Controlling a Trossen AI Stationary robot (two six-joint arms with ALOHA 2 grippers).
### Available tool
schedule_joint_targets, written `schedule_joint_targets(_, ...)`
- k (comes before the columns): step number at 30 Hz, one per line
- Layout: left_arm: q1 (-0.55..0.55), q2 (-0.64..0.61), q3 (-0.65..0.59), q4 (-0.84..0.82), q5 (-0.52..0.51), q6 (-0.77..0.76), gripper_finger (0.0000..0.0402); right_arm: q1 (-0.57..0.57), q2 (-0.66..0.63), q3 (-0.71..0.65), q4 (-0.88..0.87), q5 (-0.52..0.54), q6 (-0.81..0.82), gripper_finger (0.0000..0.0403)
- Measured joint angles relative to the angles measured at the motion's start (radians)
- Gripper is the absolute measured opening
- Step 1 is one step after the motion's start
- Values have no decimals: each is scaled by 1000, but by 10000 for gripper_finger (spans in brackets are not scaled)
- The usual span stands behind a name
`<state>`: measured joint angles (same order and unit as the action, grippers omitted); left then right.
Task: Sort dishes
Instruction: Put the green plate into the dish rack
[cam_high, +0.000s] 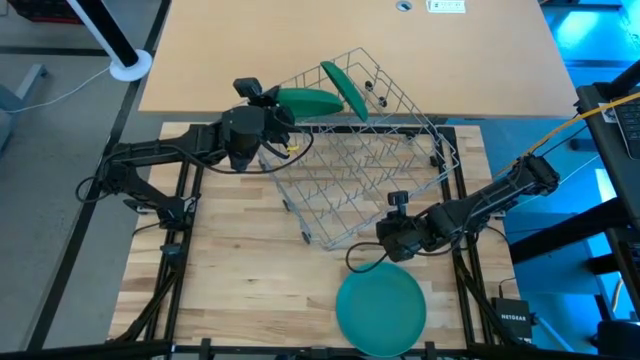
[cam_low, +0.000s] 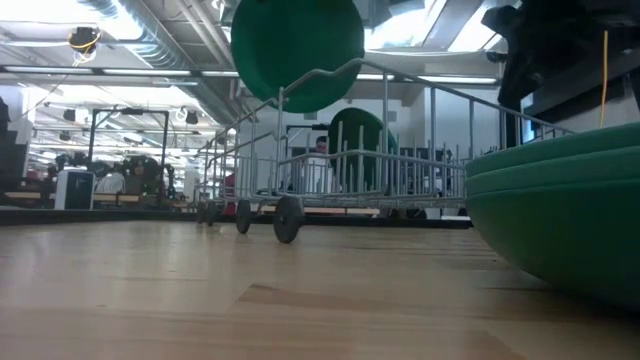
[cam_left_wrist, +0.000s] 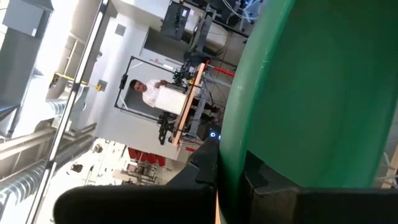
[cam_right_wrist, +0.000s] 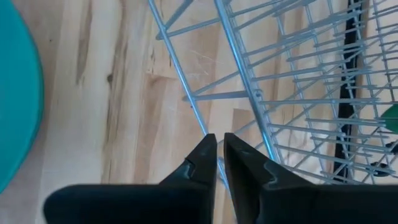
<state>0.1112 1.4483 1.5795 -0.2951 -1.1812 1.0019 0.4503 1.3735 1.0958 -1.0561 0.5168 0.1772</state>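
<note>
My left gripper (cam_high: 272, 100) is shut on a dark-green plate (cam_high: 310, 100), held above the far left corner of the silver wire rack (cam_high: 370, 170). In the low view this plate (cam_low: 297, 50) shows as a round disc above the rack's top wire. A second green plate (cam_high: 345, 88) stands on edge between the rack's wires at its far side, also seen in the low view (cam_low: 360, 145). A stack of green plates (cam_high: 380, 310) lies flat on the table near the front edge. My right gripper (cam_right_wrist: 217, 146) is shut and empty, raised well above the table near the rack's near edge and the stack. My left gripper pinches the plate's rim (cam_left_wrist: 233, 168) between its two fingers, one finger (cam_left_wrist: 208, 171) on each face. The fingers come about level from the table's left. The plate is lifted clear and stands nearly on edge, its face toward the table's near side.
The rack stands on small wheels (cam_low: 288, 218) on the wooden table top (cam_high: 240, 260). A lighter table (cam_high: 350, 30) lies behind. A person (cam_low: 320, 150) shows far off in the room beyond. The stack fills the low view's right side (cam_low: 570, 220).
</note>
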Motion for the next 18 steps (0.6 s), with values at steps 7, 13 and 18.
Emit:
schedule_joint_targets(7, 0, 0, 0, 0, 0, 4, 2, 0, 0, 0, 1, 72, 1, 116)
schedule_joint_targets(13, 1, 0, 0, 0, 0, 4, 2, -38, 0, -10, 12, 74, -4, 167)
schedule_joint_targets(18, 1, 0, 0, -1, 0, 5, 2, -92, 0, -43, 9, 24, -52, 161)
